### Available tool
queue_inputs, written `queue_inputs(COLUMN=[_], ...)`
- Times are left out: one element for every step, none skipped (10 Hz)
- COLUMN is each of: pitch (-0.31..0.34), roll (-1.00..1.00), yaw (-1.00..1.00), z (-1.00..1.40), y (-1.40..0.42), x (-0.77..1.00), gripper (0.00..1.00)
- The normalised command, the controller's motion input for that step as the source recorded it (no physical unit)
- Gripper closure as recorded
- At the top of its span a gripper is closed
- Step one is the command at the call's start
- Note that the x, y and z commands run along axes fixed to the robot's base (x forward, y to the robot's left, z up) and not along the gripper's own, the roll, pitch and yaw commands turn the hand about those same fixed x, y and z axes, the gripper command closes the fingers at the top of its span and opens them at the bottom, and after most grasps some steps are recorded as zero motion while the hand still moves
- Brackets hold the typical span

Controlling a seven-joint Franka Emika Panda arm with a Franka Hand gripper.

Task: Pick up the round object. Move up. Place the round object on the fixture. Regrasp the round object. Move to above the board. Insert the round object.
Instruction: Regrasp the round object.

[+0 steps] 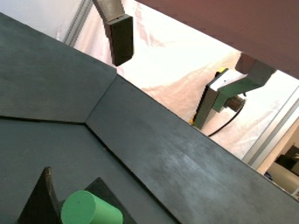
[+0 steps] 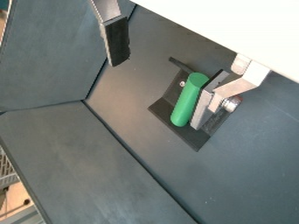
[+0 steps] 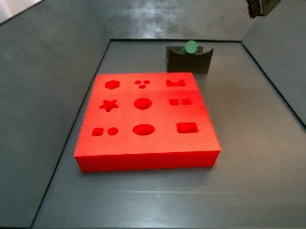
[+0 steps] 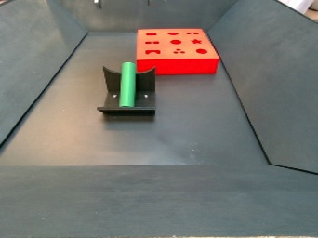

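The green round object (image 4: pixel 126 84) lies lengthwise in the notch of the dark fixture (image 4: pixel 125 110) and rests free. It also shows in the wrist views (image 2: pixel 187 101) (image 1: pixel 91 210) and end-on in a side view (image 3: pixel 191 46) on the fixture (image 3: pixel 189 61). The gripper (image 2: pixel 167 70) is open and empty, with its jaws wide apart, and hangs high above the fixture. Only its tip shows in a side view (image 3: pixel 262 7). The red board (image 3: pixel 146 121) with shaped holes lies flat on the floor beside the fixture, apart from it.
Dark sloping walls (image 4: pixel 44 84) ring the grey floor (image 4: pixel 174 139) on all sides. The board (image 4: pixel 177 51) sits near one end wall. White sheeting (image 1: pixel 176 79) and a metal frame show beyond the wall.
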Motion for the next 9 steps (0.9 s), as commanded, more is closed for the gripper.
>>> queue_inputs(pitch=[0.129,0.095,0.07,0.048,0.02,-0.003,-0.03,-0.053,-0.074], roll=[0.29,0.27,0.23,0.19,0.14,0.12,0.11,0.1,0.08], yaw=[0.15,0.15,0.16,0.16,0.15,0.14,0.13,0.11,0.09], z=[-1.0,-1.0,-1.0,-1.0,-1.0,-1.0,-1.0,-1.0,-1.0], y=[0.08,0.07,0.06,0.06,0.05,0.05,0.04,0.04,0.03], x=[0.03,0.03,0.04,0.05,0.07,0.08,0.09,0.1,0.11], gripper=[0.0,0.0,0.0,0.0,0.0,0.0,0.0,0.0,0.0])
